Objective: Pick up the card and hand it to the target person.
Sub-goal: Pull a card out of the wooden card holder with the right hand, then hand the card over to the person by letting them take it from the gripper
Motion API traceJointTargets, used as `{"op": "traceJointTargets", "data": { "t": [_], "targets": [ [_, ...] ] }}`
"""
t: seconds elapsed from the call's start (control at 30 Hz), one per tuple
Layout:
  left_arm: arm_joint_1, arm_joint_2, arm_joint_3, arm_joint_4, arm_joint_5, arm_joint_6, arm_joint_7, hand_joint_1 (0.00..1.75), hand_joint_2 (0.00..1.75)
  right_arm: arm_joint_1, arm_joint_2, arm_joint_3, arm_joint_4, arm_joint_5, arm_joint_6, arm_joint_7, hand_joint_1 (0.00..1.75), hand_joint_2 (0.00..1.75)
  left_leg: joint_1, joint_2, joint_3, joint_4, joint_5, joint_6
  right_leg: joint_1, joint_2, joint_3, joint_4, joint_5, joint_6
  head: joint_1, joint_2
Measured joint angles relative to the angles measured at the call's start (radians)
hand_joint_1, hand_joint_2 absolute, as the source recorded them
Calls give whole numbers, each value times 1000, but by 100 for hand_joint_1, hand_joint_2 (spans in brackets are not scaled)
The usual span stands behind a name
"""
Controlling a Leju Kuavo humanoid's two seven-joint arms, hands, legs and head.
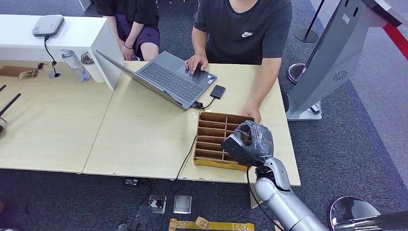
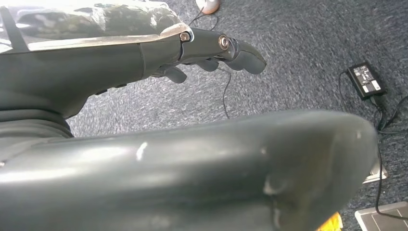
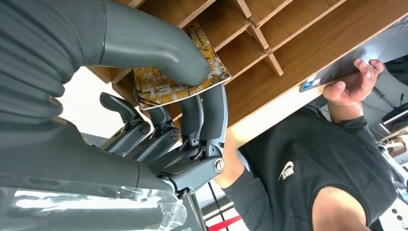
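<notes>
Over the near right corner of the wooden slotted box I have the right hand, and it is clamped on the card: thumb pressed on the printed face, darker fingers under it. The card sits just clear of the box's dividers, its long axis running roughly along them. My judgement is that the pick is essentially made and the hand-over is what remains.

That move turns on one relation. The person in the dark shirt sits on the far side of the box from my hand, one hand resting on the worktop just beyond the box's far right corner, the other on the laptop. So I expect the card must travel away from me, across the box, toward that resting hand. The right arm is the one to do it.

From the head view I get the layout, but the hand's back hides most of the card. From the right wrist view I get the pinch itself. The left hand hangs over carpet, fingers loosely extended and holding nothing.
</notes>
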Motion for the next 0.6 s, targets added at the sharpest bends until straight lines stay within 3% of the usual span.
{"op": "traceJointTargets", "data": {
  "t": [0.6],
  "targets": [
    [0,1,-26,0,26,-4,-4,0,0,-48,-24,-3,-83,48,-60,51,175,175,0,0,0,0,0,0,0,0,0,0,0,0,0,0]
  ]
}}
